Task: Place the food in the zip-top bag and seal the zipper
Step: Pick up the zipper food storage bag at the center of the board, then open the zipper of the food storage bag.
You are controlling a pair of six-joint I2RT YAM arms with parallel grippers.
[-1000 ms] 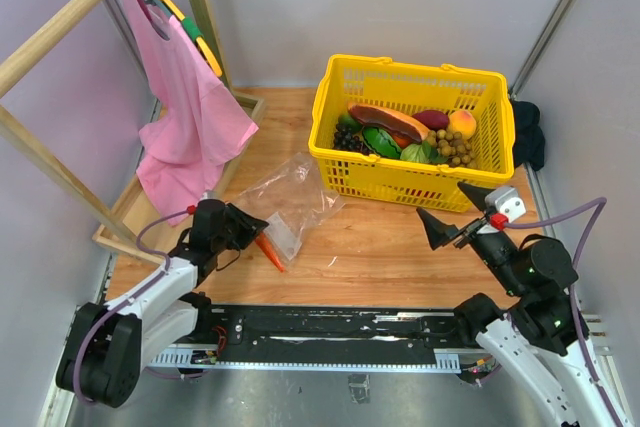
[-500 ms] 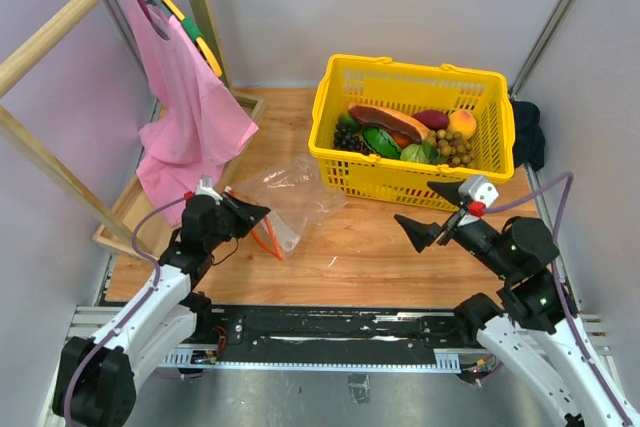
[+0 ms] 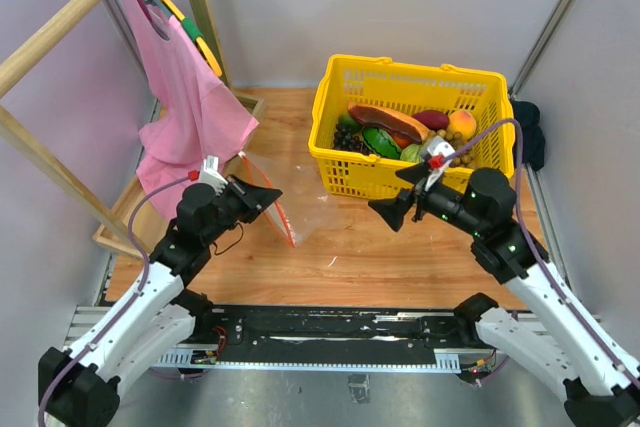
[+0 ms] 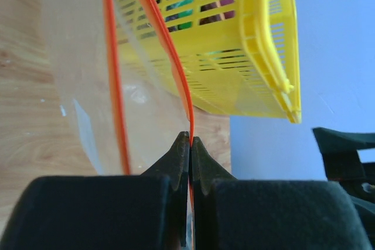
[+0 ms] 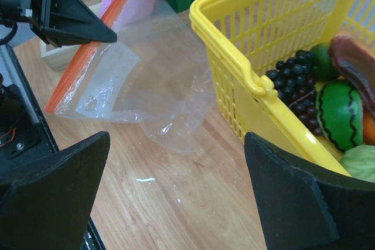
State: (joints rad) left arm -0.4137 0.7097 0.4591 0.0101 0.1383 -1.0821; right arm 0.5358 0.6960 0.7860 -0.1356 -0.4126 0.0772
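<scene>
The clear zip-top bag (image 3: 312,209) hangs by its mouth, its lower end on the wooden table left of the yellow basket (image 3: 405,68). My left gripper (image 3: 268,199) is shut on one side of the red zipper (image 3: 286,219), seen pinched in the left wrist view (image 4: 190,143); the other zipper side (image 4: 112,74) stands apart, so the mouth gapes. My right gripper (image 3: 400,199) is open and empty, in front of the basket and right of the bag (image 5: 153,77). The peach (image 3: 462,124), tan balls (image 3: 455,148) and purplish piece (image 3: 432,119) lie in the basket.
The basket also holds a brown bread roll (image 3: 384,122), dark grapes (image 5: 293,80) and green vegetables (image 5: 337,109). A pink cloth (image 3: 190,107) hangs on a wooden rack at the left, over its wooden base (image 3: 128,209). A black object (image 3: 527,133) lies right of the basket.
My left gripper has risen and moved right, lifting the bag by its zipper off the table. My right gripper has moved forward and left, toward the bag and basket front.
</scene>
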